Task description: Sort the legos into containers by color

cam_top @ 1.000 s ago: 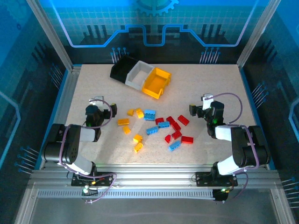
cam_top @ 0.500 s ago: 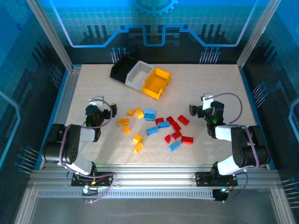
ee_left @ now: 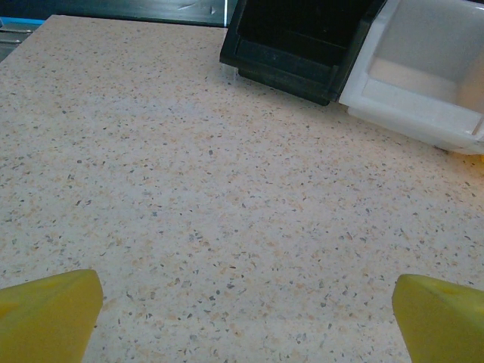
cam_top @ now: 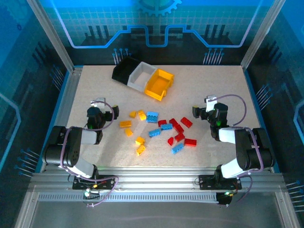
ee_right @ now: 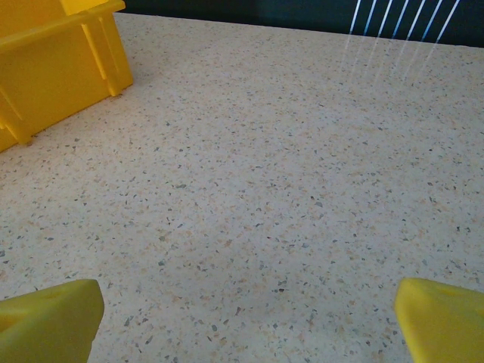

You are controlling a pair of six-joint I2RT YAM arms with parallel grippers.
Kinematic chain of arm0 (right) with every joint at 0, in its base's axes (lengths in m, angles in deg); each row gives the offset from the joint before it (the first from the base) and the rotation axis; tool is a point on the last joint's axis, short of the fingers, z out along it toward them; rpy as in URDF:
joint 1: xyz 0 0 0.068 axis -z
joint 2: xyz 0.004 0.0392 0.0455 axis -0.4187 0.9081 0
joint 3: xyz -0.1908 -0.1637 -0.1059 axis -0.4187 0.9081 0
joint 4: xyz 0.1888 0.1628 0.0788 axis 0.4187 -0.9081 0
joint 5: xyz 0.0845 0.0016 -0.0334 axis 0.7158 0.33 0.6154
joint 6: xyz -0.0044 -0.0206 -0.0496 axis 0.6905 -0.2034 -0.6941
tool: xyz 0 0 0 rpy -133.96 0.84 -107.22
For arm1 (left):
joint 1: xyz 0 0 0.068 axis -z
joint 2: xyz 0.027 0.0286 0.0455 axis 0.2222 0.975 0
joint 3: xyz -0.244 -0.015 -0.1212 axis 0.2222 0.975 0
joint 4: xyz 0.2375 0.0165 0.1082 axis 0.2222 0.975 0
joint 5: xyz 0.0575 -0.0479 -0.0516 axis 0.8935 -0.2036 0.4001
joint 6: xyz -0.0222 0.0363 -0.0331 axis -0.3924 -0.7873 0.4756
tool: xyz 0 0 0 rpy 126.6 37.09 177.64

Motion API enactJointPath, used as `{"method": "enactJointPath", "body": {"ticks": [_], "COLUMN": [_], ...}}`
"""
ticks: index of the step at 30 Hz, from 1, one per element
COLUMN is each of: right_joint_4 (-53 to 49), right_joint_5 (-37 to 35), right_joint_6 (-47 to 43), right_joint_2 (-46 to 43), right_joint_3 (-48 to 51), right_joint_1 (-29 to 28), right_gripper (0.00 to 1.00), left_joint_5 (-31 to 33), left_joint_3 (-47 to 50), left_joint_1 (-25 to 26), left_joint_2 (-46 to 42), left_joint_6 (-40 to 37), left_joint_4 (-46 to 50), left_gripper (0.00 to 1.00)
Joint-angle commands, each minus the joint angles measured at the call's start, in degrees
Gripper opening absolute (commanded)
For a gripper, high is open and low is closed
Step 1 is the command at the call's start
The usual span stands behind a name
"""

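Several legos lie scattered mid-table: yellow-orange ones (cam_top: 125, 124) on the left, light blue ones (cam_top: 152, 116) in the middle, red ones (cam_top: 186, 122) on the right. The three joined containers stand at the back: black bin (cam_top: 124, 70), white bin (cam_top: 141, 77), yellow-orange bin (cam_top: 159, 84). My left gripper (cam_top: 97, 111) rests low at the left, open, its yellow fingertips (ee_left: 47, 314) wide apart over bare table. My right gripper (cam_top: 209, 109) rests at the right, open too, with nothing between its fingertips (ee_right: 50, 318). The left wrist view shows the black bin (ee_left: 302, 38) and white bin (ee_left: 427, 68) ahead.
The speckled table (cam_top: 95, 85) is framed by aluminium rails and blue walls. The yellow-orange bin (ee_right: 53, 60) stands at the upper left of the right wrist view. Bare surface lies between each gripper and the bricks.
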Motion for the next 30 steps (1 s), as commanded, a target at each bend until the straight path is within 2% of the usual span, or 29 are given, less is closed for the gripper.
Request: {"method": "enactJointPath", "body": {"ticks": [1,8,10,12,17,20,24,27,30], "right_joint_4": [1.88,1.95,1.59,-2.24,-13.33,-23.29,-41.48,-56.63,-67.34], "right_joint_5": [-0.3,-0.14,-0.38,-0.91,-2.76,-4.66,-5.92,-4.47,-1.94], "right_joint_6": [-0.55,-0.52,-0.44,-0.12,0.98,3.89,14.36,19.34,22.7], "right_joint_2": [0.45,0.4,0.29,-0.82,-4.22,-7.13,-10.37,-10.34,-10.03], "right_joint_3": [0.36,0.53,0.28,-1.36,-5.83,-9.69,-17.08,-24.62,-30.75], "right_joint_1": [-0.54,-0.5,-0.5,-0.55,-0.44,-0.38,0.1,0.27,-0.21], "right_gripper": [1.0,1.0,1.0,1.0,1.0,1.0,1.0,1.0,1.0], "left_joint_5": [-1.24,-1.18,1.54,3.95,5.09,5.01,10.61,9.54,7.89], "left_joint_3": [-1.03,-0.95,-0.85,-0.91,-2.17,-5.43,-15.78,-22.8,-27.18], "left_joint_1": [0.17,0.12,0.11,-0.16,-0.16,-0.16,-0.16,-0.16,-0.14], "left_joint_2": [0.22,0.18,-0.53,-2.77,-8.17,-12.56,-16.65,-17.98,-19.18], "left_joint_6": [-1.29,-1.33,-0.4,0.85,1.19,1.3,8.28,12.48,16.03], "left_joint_4": [-0.7,-0.78,-0.51,1.29,8.28,17.67,39.34,52.08,59.86], "left_gripper": [0.99,0.99,0.99,0.99,0.99,0.99,0.99,0.99,0.99]}}
